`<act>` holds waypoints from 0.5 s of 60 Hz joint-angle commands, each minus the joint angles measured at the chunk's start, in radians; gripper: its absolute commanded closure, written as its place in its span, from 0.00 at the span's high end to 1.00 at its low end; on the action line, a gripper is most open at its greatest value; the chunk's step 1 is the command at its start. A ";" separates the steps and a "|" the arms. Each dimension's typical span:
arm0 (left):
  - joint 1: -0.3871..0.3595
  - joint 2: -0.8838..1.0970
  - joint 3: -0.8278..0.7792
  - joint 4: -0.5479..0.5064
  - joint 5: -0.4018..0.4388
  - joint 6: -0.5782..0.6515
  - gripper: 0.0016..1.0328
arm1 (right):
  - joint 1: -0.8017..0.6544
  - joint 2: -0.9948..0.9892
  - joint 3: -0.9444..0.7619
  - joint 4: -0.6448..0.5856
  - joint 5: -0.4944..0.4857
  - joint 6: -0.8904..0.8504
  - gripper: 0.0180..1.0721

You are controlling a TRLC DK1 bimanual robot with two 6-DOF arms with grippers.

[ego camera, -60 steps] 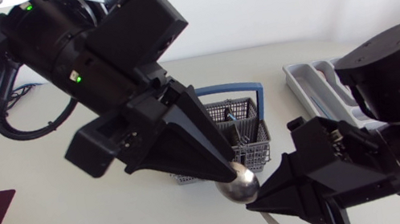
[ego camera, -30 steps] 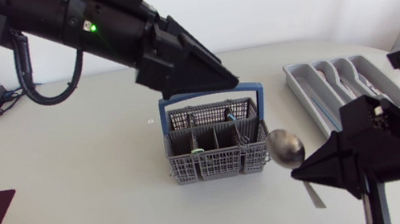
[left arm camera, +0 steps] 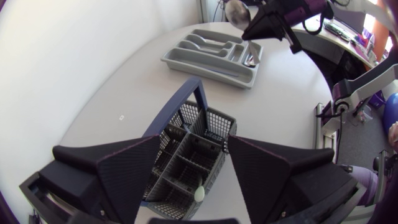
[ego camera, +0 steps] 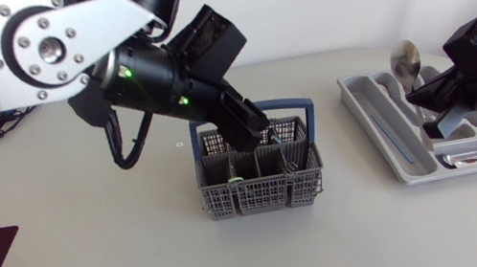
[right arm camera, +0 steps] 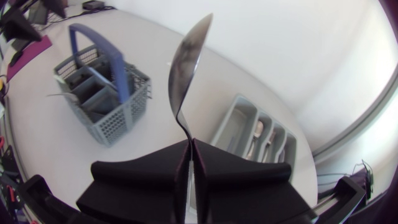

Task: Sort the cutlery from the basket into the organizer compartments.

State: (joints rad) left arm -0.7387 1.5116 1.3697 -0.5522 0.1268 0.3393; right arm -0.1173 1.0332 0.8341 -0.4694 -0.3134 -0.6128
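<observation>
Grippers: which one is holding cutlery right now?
The right gripper, shut on the handle of a spoon over the organizer. The left gripper is open and empty above the basket.

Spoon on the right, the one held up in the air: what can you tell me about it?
The spoon looks like polished metal, with an oval bowl that mirrors the room and a slim, gently curved handle. The right gripper clamps the handle near the bowl between its two black fingers, so the bowl sticks out ahead of the fingertips. Seen from above, it hangs over the grey organizer, touching nothing else.
</observation>
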 commanded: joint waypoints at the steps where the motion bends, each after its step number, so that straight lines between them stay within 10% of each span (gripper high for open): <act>1: -0.024 -0.025 -0.057 0.037 -0.050 -0.014 0.72 | -0.056 0.114 0.065 0.046 0.022 0.050 0.05; 30: -0.128 -0.056 -0.294 0.313 -0.360 0.038 0.72 | -0.082 0.636 0.361 0.233 0.292 0.211 0.05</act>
State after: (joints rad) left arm -0.8600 1.4826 1.1072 -0.2611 -0.2131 0.3634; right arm -0.2104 1.6012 1.1328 -0.2581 -0.0517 -0.4454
